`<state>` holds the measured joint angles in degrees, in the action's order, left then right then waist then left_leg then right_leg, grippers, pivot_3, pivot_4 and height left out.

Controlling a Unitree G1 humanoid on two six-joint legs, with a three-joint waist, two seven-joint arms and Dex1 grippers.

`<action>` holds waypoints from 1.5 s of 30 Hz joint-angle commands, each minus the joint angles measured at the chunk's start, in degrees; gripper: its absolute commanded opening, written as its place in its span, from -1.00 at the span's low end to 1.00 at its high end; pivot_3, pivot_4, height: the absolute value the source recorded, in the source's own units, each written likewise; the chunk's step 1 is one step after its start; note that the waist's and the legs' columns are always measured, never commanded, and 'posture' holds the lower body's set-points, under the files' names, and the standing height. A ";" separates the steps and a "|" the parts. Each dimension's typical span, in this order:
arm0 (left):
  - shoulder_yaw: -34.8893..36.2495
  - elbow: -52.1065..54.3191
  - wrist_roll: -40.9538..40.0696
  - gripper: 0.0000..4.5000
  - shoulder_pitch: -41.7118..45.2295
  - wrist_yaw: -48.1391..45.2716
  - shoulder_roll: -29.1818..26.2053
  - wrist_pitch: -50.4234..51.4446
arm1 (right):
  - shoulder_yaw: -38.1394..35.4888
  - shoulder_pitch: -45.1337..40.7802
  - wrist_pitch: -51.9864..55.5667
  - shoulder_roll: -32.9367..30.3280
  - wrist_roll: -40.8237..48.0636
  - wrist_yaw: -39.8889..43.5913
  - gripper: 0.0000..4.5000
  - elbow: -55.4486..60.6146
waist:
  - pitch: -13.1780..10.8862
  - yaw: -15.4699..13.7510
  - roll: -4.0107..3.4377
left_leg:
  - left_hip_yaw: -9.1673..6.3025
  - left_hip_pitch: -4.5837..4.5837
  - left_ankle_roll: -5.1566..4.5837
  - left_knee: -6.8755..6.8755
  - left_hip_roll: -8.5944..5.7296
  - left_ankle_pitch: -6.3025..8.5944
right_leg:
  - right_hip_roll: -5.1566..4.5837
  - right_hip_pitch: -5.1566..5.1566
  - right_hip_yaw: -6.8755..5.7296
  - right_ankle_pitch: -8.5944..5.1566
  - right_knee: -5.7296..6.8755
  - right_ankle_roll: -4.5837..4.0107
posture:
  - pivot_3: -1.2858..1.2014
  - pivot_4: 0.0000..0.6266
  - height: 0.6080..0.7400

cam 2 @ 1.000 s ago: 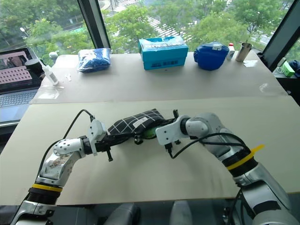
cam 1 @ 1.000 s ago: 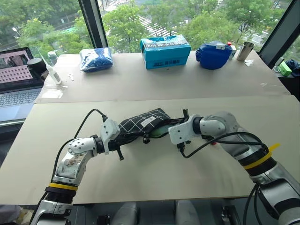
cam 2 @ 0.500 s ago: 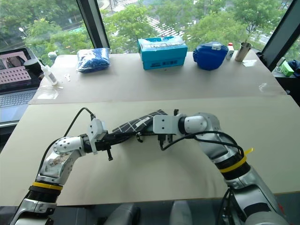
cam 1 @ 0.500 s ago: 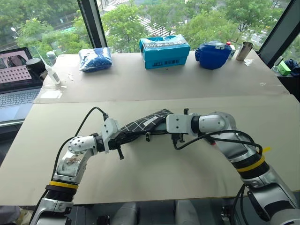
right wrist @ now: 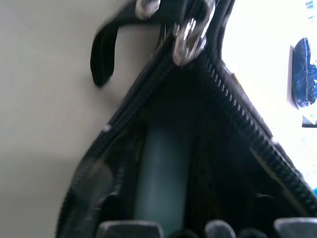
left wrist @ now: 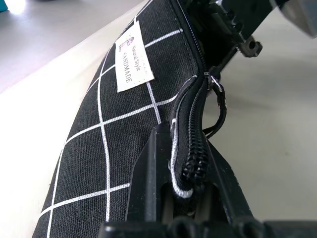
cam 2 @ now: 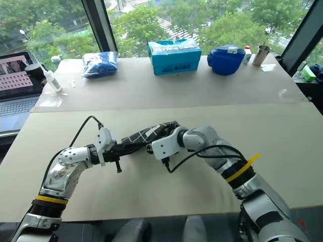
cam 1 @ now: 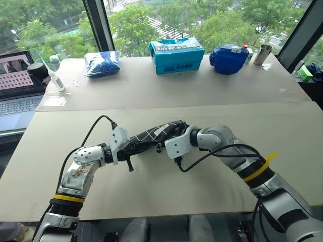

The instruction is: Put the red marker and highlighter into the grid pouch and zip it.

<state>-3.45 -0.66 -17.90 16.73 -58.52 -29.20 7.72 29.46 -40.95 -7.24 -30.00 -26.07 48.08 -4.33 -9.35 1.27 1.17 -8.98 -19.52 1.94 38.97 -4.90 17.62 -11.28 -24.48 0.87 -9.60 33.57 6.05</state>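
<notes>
The grid pouch, black with white lines and a white label, lies in the middle of the near table. My left gripper is shut on the pouch's zipper end, its fingers clamping the fabric edge. The zipper slider and its long pull sit partway along the opening. My right gripper is pushed into the pouch's open mouth. The light-green highlighter lies inside the pouch, below the slider. The red marker is out of view.
On the far table stand a teal box, a blue bag, a second blue bag and a metal cup. A laptop and a white bottle are at the far left.
My right gripper has moved left into the pouch's mouth, and the green highlighter seen there is now hidden in the head views. The left arm kept still.
</notes>
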 commanded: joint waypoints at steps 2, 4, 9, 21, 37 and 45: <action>0.64 2.02 -0.75 -1.00 -0.27 0.57 0.08 -0.51 | -10.46 -0.92 10.05 -0.74 12.65 5.85 0.62 4.80 | 0.00 -0.03 0.00 | -0.01 -0.01 0.00 0.00 0.00 0.00 | 0.00 0.00 0.00 0.00 -0.01 0.00 | 0.03 -0.52 1.00; 0.76 1.89 -0.83 -1.00 -0.22 0.93 0.12 -0.42 | -15.66 -0.90 15.26 -1.91 18.83 7.98 0.62 7.19 | 0.00 -0.16 0.00 | -0.02 -0.01 0.00 0.01 0.00 0.00 | 0.00 0.01 0.00 0.00 -0.01 0.00 | 0.03 -0.52 1.00; 1.52 1.36 -1.46 -1.00 0.19 1.95 0.58 -0.04 | -29.78 5.13 31.90 -7.59 35.65 13.37 0.62 15.48 | 0.00 -0.60 0.00 | -0.10 -0.08 -0.01 -0.01 0.00 0.01 | 0.00 0.00 -0.06 0.01 -0.06 -0.01 | 0.03 -0.52 1.00; 1.51 0.85 -2.02 -1.00 0.90 1.48 0.93 0.80 | -39.46 24.07 48.54 -8.95 38.32 -3.77 0.62 18.36 | 0.00 -0.40 -0.01 | -0.03 -0.17 -0.05 -0.01 0.00 0.03 | 0.00 0.02 -0.05 0.05 -0.35 0.00 | 0.03 -0.52 1.00; 1.83 0.60 -2.12 -1.00 2.10 1.78 1.81 1.39 | -32.08 25.61 50.97 -10.54 36.89 -6.47 0.27 7.58 | 0.01 -0.45 0.01 | -0.03 -0.01 -0.05 0.01 0.00 0.03 | 0.00 0.21 -0.05 0.06 -0.40 0.01 | 0.03 -0.52 1.00; 1.84 0.83 -2.25 -1.00 1.88 2.13 1.73 1.36 | -33.23 23.40 52.46 -12.25 39.46 -5.83 -0.75 8.25 | 0.03 -0.59 0.05 | -0.03 0.12 -0.06 0.01 0.00 0.03 | 0.00 0.33 -0.05 0.06 -0.42 0.02 | 0.03 -0.52 1.00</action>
<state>-2.56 -0.99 -19.28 18.18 -56.72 -27.28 8.99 -3.46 -17.54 43.23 -41.62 12.59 41.57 3.94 -9.32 0.68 1.22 -9.01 -19.40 1.88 38.98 -4.91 17.65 -11.28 -24.16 0.82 -9.55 33.16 6.07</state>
